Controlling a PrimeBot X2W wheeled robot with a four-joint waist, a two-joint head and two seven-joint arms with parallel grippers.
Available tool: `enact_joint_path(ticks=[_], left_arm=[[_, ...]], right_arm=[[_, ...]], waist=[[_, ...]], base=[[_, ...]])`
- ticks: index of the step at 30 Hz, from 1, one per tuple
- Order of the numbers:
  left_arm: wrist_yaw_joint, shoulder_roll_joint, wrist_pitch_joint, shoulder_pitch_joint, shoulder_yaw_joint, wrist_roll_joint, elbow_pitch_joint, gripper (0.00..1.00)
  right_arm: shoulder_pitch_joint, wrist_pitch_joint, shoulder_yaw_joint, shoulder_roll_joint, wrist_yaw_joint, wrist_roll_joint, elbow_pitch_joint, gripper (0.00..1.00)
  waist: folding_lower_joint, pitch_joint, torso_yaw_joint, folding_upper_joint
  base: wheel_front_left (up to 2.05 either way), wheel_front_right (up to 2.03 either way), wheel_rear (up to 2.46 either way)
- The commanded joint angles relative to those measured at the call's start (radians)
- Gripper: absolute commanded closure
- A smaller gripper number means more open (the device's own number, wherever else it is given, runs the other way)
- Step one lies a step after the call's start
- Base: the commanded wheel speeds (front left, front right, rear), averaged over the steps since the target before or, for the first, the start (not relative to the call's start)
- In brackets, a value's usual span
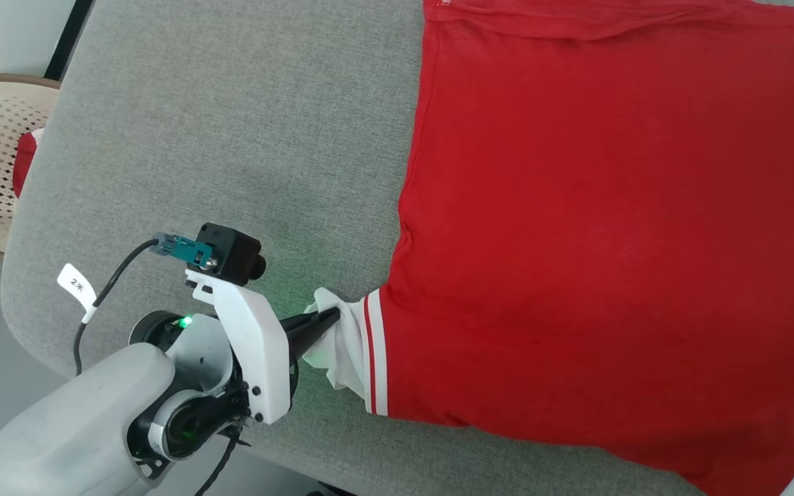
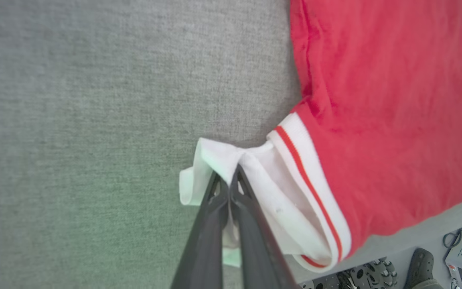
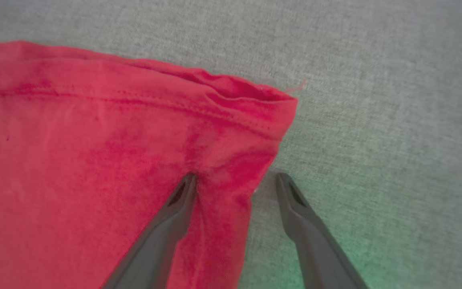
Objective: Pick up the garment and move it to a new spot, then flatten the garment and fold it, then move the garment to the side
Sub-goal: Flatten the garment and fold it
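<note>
Clamping shut on the garment (image 1: 576, 207) cuff (image 2: 287, 192): left jaws; right jaws apart; cable tag (image 1: 76, 286) reads "2*".

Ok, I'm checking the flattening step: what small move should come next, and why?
Probably close the right gripper on the garment corner. Its jaws stand open, one finger over the red cloth, the other over the grey surface, while the left gripper is shut on the white cuff. Then both could pull it flat.
</note>
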Motion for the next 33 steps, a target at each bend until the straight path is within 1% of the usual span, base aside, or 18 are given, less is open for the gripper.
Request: enact_joint_path(ticks=[1, 4, 6, 9, 14, 18, 22, 27, 28, 30, 33], left_arm=[[-0.004, -0.005, -0.006, -0.014, 0.002, -0.005, 0.004, 1.00], [-0.009, -0.008, -0.009, -0.013, 0.006, -0.008, 0.018, 1.00], [-0.010, 0.003, -0.011, -0.005, 0.009, -0.012, 0.026, 1.00], [-0.002, 0.019, -0.019, 0.010, 0.019, -0.019, 0.028, 1.00], [0.017, 0.064, -0.030, 0.034, 0.038, -0.035, 0.012, 1.00], [0.039, 0.102, -0.035, 0.057, 0.050, -0.040, -0.009, 1.00], [0.063, 0.135, -0.030, 0.074, 0.055, -0.048, -0.038, 1.00], [0.091, 0.166, -0.025, 0.092, 0.062, -0.058, -0.072, 1.00], [0.091, 0.166, -0.025, 0.092, 0.062, -0.058, -0.072, 1.00], [0.101, 0.178, -0.025, 0.100, 0.064, -0.060, -0.084, 1.00], [0.113, 0.189, -0.020, 0.104, 0.066, -0.065, -0.099, 1.00]], right_arm=[[0.135, 0.055, 0.028, 0.036, 0.000, -0.002, 0.096, 1.00], [0.106, 0.006, 0.034, 0.008, 0.000, 0.013, 0.061, 1.00], [0.094, 0.005, 0.056, -0.004, 0.000, 0.032, 0.032, 1.00], [0.092, 0.016, 0.097, -0.023, 0.000, 0.093, -0.035, 1.00], [0.143, 0.033, 0.160, -0.074, 0.000, 0.197, -0.183, 1.00], [0.220, 0.040, 0.191, -0.098, 0.000, 0.281, -0.316, 1.00], [0.318, 0.062, 0.193, -0.110, 0.000, 0.347, -0.440, 1.00], [0.473, 0.116, 0.162, -0.095, 0.000, 0.409, -0.586, 1.00], [0.473, 0.116, 0.162, -0.095, 0.000, 0.409, -0.586, 1.00], [0.537, 0.134, 0.138, -0.093, 0.000, 0.416, -0.643, 1.00], [0.632, 0.161, 0.087, -0.069, 0.000, 0.426, -0.705, 1.00]], waist=[[0.0000, 0.001, 0.000, -0.0001], [0.0000, -0.003, -0.005, -0.0001], [0.0000, -0.013, -0.017, -0.0001], [0.0000, -0.032, -0.045, -0.0001], [0.0000, -0.065, -0.107, -0.0001], [0.0000, -0.092, -0.162, -0.0001], [0.0000, -0.118, -0.212, -0.0001], [0.0000, -0.146, -0.258, -0.0001], [0.0000, -0.146, -0.258, -0.0001], [0.0000, -0.154, -0.272, -0.0001], [0.0000, -0.161, -0.285, -0.0001]], base=[[0.00, 0.00, 0.00], [0.00, 0.00, 0.00], [0.00, 0.00, 0.00], [0.00, 0.00, 0.00], [0.00, 0.00, 0.00], [0.00, 0.00, 0.00], [0.00, 0.00, 0.00], [0.00, 0.00, 0.00], [0.00, 0.00, 0.00], [0.00, 0.00, 0.00], [0.00, 0.00, 0.00]])
